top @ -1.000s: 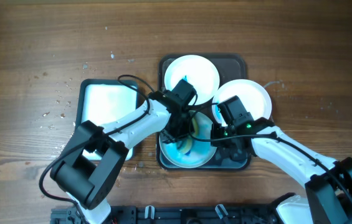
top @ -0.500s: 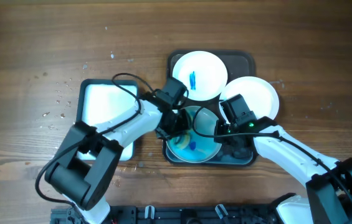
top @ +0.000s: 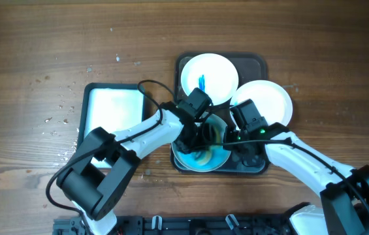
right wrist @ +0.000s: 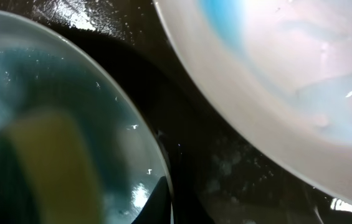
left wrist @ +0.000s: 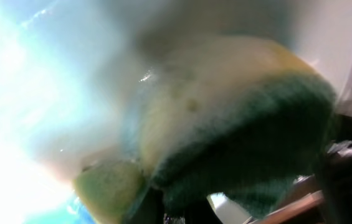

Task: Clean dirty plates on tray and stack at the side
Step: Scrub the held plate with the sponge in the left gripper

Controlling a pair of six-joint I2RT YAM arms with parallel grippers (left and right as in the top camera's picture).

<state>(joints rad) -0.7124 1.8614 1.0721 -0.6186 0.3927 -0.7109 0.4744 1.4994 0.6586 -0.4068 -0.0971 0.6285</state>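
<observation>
The dark grey tray [top: 253, 65] holds three white plates. The far plate [top: 213, 68] has a blue smear. The right plate [top: 266, 101] overhangs the tray's right rim and shows a pale blue film in the right wrist view [right wrist: 275, 74]. The near plate [top: 194, 162] is coated blue. My left gripper [top: 197, 134] is shut on a yellow and green sponge [left wrist: 225, 124] pressed onto the near plate. My right gripper [top: 236, 140] grips the near plate's right rim [right wrist: 154, 143], with one finger [right wrist: 163, 199] inside the edge.
A smaller white-bottomed, dark-rimmed tray [top: 112, 111] lies left of the grey tray on the wooden table [top: 40, 52]. Water drops speckle the wood at the far left. Wet dark tray floor [right wrist: 194, 137] shows between the two plates.
My left gripper swept the sponge left across the near plate, then back right toward its middle. The tray and plates slid slightly right early on. The right arm held still.
</observation>
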